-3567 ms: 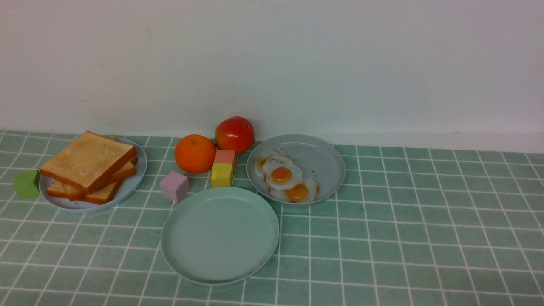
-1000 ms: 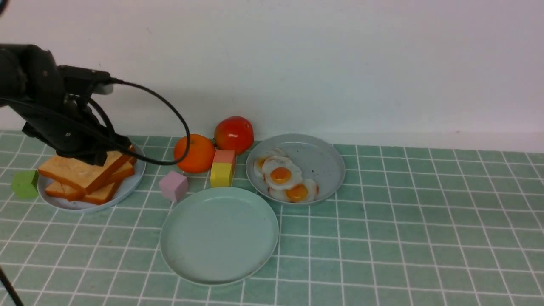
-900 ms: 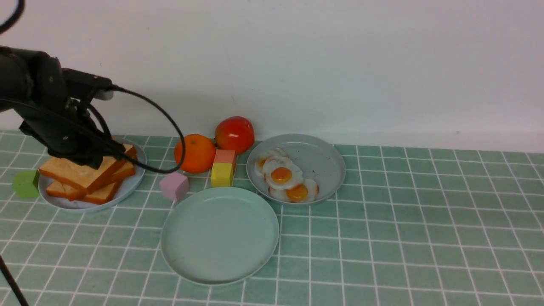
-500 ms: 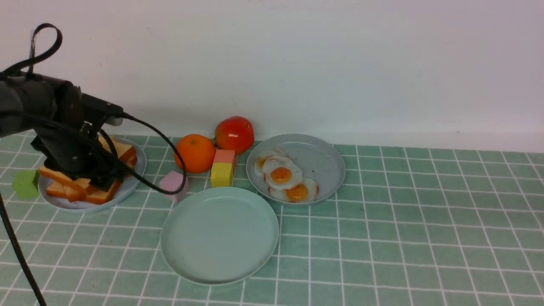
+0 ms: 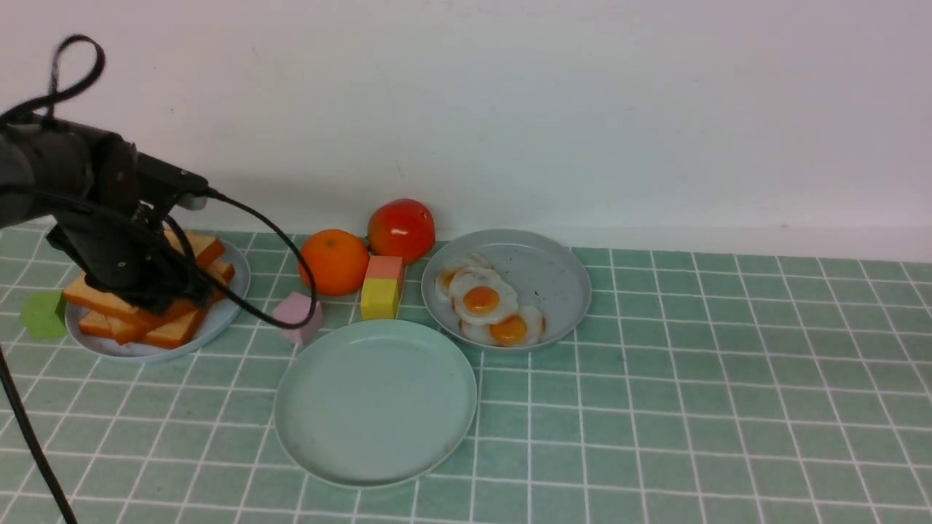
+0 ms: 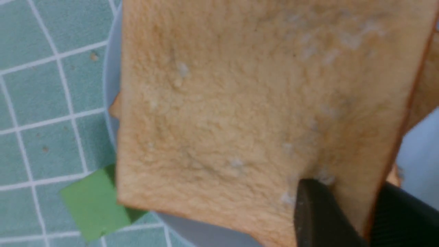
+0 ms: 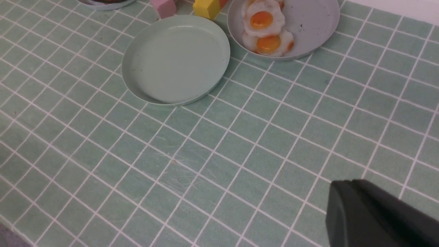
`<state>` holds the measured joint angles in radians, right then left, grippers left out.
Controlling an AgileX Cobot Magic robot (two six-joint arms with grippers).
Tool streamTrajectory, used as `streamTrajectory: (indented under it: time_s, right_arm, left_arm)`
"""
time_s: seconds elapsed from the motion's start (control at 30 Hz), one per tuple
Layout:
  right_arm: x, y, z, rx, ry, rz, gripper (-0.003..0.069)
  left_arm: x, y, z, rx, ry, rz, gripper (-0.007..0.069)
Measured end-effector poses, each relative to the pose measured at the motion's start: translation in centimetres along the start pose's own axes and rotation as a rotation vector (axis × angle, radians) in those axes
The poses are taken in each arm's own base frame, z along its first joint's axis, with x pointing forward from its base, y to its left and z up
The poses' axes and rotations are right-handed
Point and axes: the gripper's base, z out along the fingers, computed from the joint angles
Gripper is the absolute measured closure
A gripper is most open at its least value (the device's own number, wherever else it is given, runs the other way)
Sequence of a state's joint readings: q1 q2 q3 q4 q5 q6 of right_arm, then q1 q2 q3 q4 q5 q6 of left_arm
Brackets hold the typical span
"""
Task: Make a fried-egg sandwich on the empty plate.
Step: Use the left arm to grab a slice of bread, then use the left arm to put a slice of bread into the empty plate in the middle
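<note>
Green tiled tabletop [image 5: 692,407] below a plain white wall [image 5: 582,109]. At far left, pale blue plate [image 5: 231,306] bearing a stack of toast slices [image 5: 156,331], green cube [image 5: 44,314] just beside its left rim. Down on that stack, left gripper [image 5: 164,291], clamped narrowly on the top toast slice [image 6: 240,103]: one black finger [image 6: 319,216] pressed on the golden face, the other past the crust edge, slice tilted. Near the middle, empty plate [image 5: 376,404], mint green, well apart from the toast. Just behind it to the right, grey-blue speckled plate [image 5: 546,269] with three overlapping fried eggs [image 5: 483,298] toward its left side. Between the two far plates, orange [image 5: 333,262], tomato [image 5: 401,230] by the wall, pink block [image 5: 386,267] stacked on yellow block [image 5: 380,300], pink cube [image 5: 295,314] nearer. Off to the near right, right gripper [image 7: 346,206], only a dark tip in its wrist view, above the tiles, away from every plate; closed.
</note>
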<state>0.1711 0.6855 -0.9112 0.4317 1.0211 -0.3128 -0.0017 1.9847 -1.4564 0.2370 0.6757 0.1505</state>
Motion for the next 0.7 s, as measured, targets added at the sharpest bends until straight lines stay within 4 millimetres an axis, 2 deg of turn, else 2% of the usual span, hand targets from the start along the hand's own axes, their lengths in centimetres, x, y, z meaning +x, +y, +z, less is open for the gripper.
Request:
streamTrajectory:
  time_s: [0.03,0.13,0.17,0.23,0.3,0.37,0.43,0.47,0.5,0.6,0.7]
  right_arm:
    - [0.0,0.0,0.0,0.000,0.000,0.000,0.0637]
    - [0.0,0.0,0.0,-0.001,0.002,-0.009,0.0637]
    - [0.0,0.0,0.0,-0.001,0.002,-0.010,0.0637]
    - [0.0,0.0,0.0,-0.002,0.002,-0.014,0.0637]
    - [0.0,0.0,0.0,-0.003,0.002,-0.017,0.0634]
    - [0.0,0.0,0.0,-0.003,0.002,-0.019,0.0632]
    - [0.0,0.0,0.0,-0.004,0.003,-0.020,0.0629]
    - [0.0,0.0,0.0,-0.004,0.003,-0.020,0.0627]
    - [0.1,0.0,0.0,-0.005,0.006,-0.020,0.0627]
    - [0.1,0.1,0.0,-0.008,0.015,-0.020,0.0623]
    - [0.2,0.1,0.0,-0.017,0.026,-0.017,0.0619]
  left_arm:
    - [-0.1,0.2,-1.3,0.002,-0.014,-0.025,0.0496]
    - [-0.4,0.3,-4.8,0.024,-0.048,-0.082,0.0512]
    - [-0.4,0.2,-5.1,0.030,-0.050,-0.085,0.0512]
    - [-0.5,-1.0,-8.1,0.059,-0.080,-0.087,0.0512]
    - [-0.4,-4.2,-10.8,0.114,-0.106,-0.029,0.0512]
    - [0.4,-8.2,-12.3,0.168,-0.114,0.067,0.0512]
    - [1.1,-11.9,-13.3,0.205,-0.125,0.168,0.0512]
    - [2.2,-14.9,-13.3,0.225,-0.119,0.257,0.0513]
    - [2.6,-16.2,-13.3,0.226,-0.118,0.293,0.0513]
    - [3.5,-19.4,-12.5,0.193,-0.116,0.391,0.0513]
    - [3.7,-21.6,-11.3,0.163,-0.121,0.459,0.0513]
